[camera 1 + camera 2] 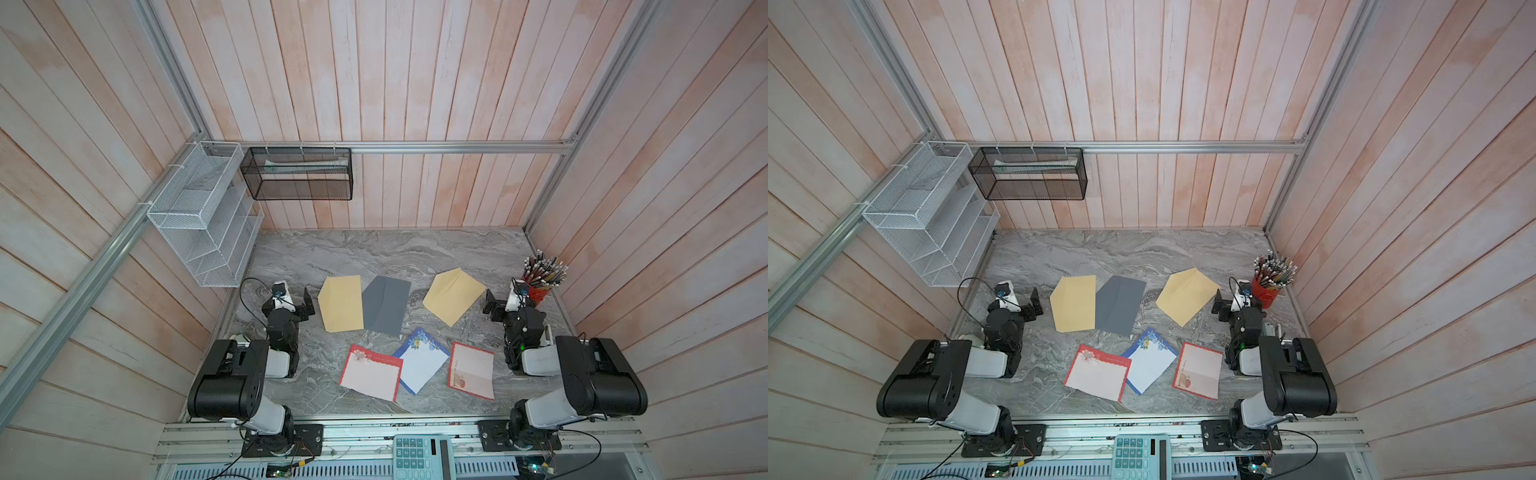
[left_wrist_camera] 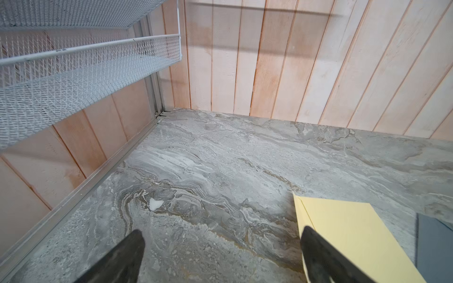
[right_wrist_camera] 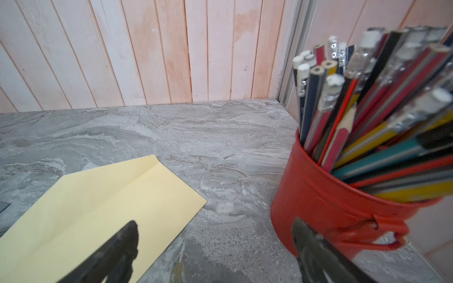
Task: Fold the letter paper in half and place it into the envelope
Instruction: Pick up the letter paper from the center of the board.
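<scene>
Grey marble-look tabletop (image 1: 374,257), pale plank walls (image 1: 415,83) on 3 sides.
L gripper (image 2: 221,232) at 9 o'clock & R gripper (image 3: 215,222) at 3: jaws wide apart, nothing held. 3 letter sheets (image 1: 371,373) flat at 6; 3 envelopes (image 1: 340,303) across 12; pencil pot (image 1: 538,293) at 2.

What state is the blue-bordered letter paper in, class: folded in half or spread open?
Spread open: in both top views the blue-bordered letter paper lies flat as one full sheet, lined face up, no half turned over.
</scene>
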